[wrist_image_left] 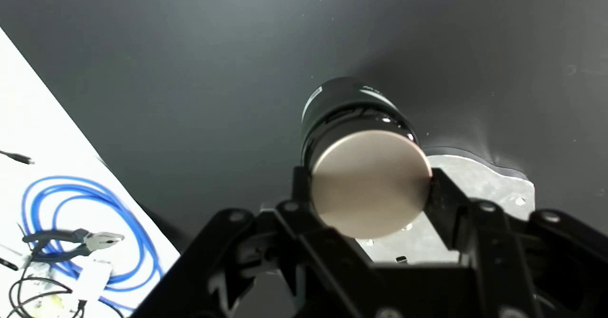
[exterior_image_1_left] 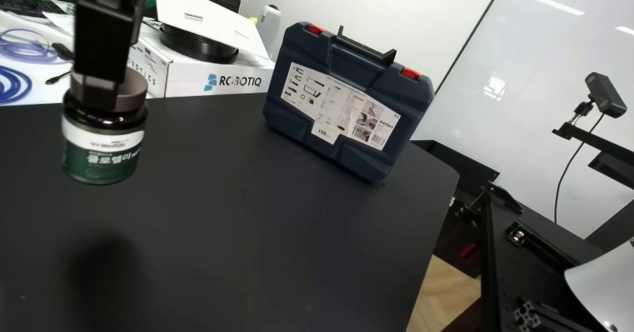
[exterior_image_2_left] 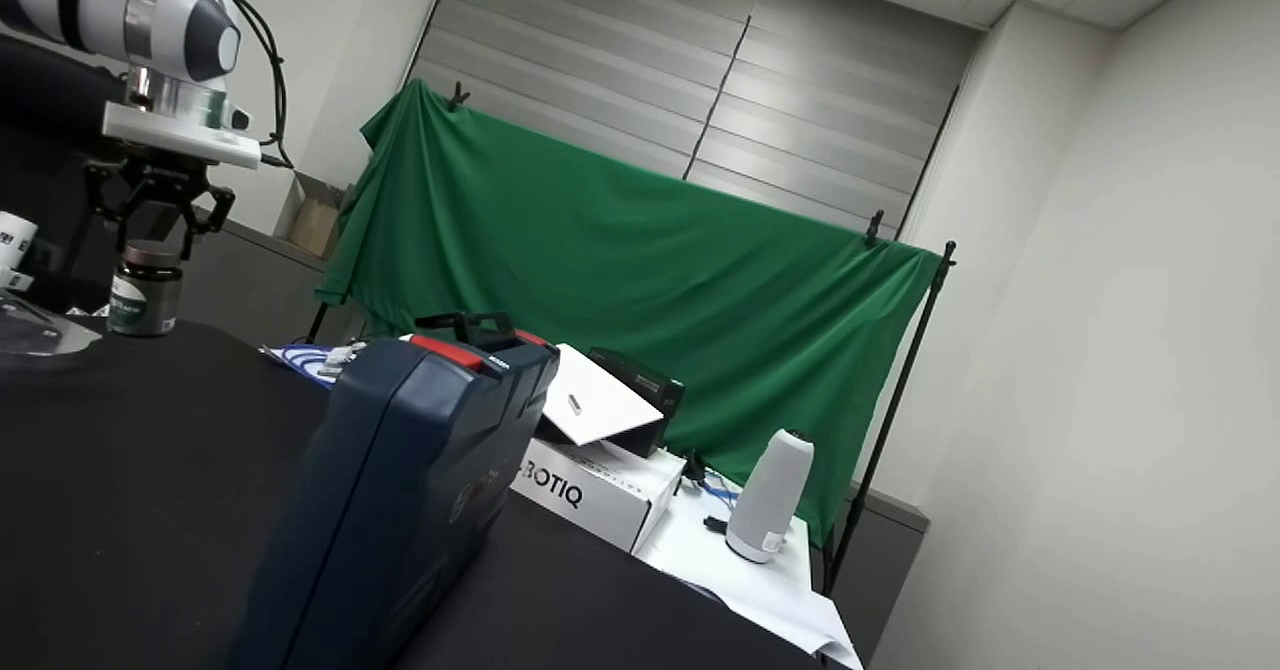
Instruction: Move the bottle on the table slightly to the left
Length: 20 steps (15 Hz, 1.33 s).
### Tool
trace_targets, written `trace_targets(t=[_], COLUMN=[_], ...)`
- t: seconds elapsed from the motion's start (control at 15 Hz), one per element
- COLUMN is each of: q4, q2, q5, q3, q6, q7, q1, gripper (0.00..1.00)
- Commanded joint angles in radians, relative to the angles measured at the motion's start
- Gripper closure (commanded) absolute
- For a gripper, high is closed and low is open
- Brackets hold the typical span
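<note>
The bottle (exterior_image_1_left: 103,148) is a squat dark-green jar with a brownish cap and a white and green label. It hangs roughly upright above the black table (exterior_image_1_left: 237,233), with its shadow on the top below it. It also shows in an exterior view (exterior_image_2_left: 146,300) near the table's far-left part. My gripper (exterior_image_2_left: 154,249) is shut on the bottle's cap from above. In the wrist view the two fingers press on opposite sides of the round cap (wrist_image_left: 371,185), and the bottle's lower body shows beyond it. In an exterior view a finger (exterior_image_1_left: 99,91) hides part of the cap.
A blue tool case (exterior_image_1_left: 342,101) stands on the table, and it also shows in an exterior view (exterior_image_2_left: 390,490). A white box (exterior_image_1_left: 218,79) stands past the table edge. A grey metal plate (wrist_image_left: 494,187) lies on the table. Coiled blue tubing (wrist_image_left: 140,228) and pliers (wrist_image_left: 71,242) lie on a white surface beside it.
</note>
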Motion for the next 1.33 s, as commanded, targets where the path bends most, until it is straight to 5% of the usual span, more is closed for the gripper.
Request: trace_targets(t=[0.0,0.07,0.6,0.67,1.27], q4=[0.034,0.048,0.045,0.065,0.263], q2=[0.024,0.038,0.042,0.052,0.201], q5=[-0.014,-0.014,-0.013,-0.026,-0.039], q3=[0.013,0.015,0.017,0.009,0.029], q6=[-0.020,-0.025,-0.023,-0.037,-0.069], q7=[0.006,0.006,0.004,0.002,-0.153], q1=[0.004,0.011,0.004,0.011,0.015], gripper=[0.64,0.39,0.39,0.64,0.64])
